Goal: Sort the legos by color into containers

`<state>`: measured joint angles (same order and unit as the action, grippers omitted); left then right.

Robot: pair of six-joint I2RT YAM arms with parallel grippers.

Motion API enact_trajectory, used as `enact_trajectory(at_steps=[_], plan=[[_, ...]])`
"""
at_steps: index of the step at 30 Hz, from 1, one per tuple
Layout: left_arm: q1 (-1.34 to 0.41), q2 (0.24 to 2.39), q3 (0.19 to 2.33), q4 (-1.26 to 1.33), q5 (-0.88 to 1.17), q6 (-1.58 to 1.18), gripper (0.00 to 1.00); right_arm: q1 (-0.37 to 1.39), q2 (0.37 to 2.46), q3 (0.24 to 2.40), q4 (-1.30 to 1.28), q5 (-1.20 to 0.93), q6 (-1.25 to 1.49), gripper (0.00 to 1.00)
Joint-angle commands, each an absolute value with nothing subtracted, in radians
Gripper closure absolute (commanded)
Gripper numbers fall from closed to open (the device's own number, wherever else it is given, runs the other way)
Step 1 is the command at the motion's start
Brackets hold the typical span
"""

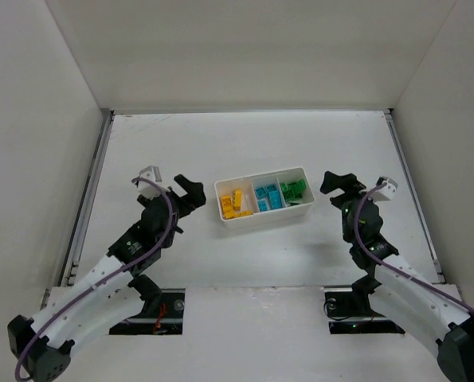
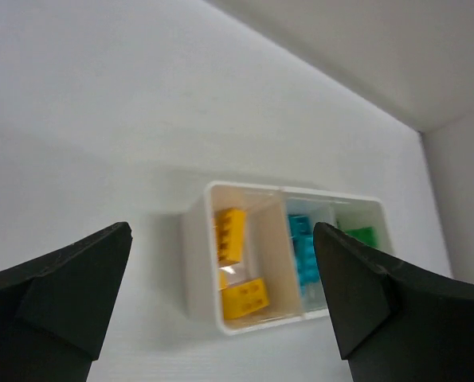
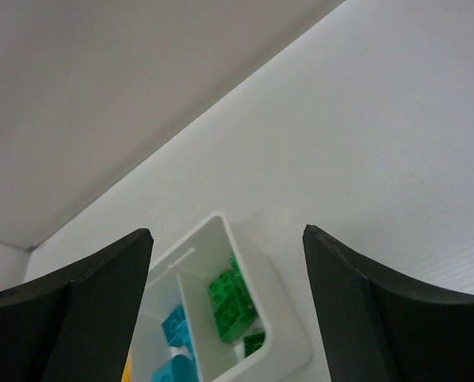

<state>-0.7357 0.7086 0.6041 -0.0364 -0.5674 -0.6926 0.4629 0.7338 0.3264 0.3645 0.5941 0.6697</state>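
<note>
The white tray lies mid-table with its three containers side by side. Orange-yellow legos fill the left one, cyan-blue legos the middle, green legos the right. My left gripper hovers just left of the tray, open and empty. In its wrist view the left gripper frames the orange-yellow legos and cyan-blue legos. My right gripper hangs just right of the tray, open and empty. The right gripper looks down on the green legos.
White enclosure walls stand at the back, left and right. Metal rails run along both side edges of the table. Dark cut-outs with cabling sit by the arm bases at the near edge.
</note>
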Motion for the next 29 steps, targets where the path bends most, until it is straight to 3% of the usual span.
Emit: enact_trajectory(at_steps=[1,6,13,25,29], plan=[[-0.65,0.615,0.555,-0.369,-0.641,-0.823,0.0,0.447,0.726,0.305,0.354,0.741,0.667,0.0],[-0.582,0.548,0.482,-0.483,-0.608,-0.907,0.0,0.441,0.73,0.308,0.25,0.843,0.664,0.0],[-0.579,0.595,0.472,-0.416,-0.558,-0.888,0.0,0.417,0.646,0.29,0.045,0.969,0.782,0.0],[-0.582,0.643,0.477,-0.278,-0.515,-0.835,0.0,0.363,0.658,0.396,-0.123,0.907,0.88,0.0],[-0.551,0.739,0.572,-0.342,-0.511,-0.799,0.0,0.373,0.771,0.483,-0.195,0.859,0.937,0.0]])
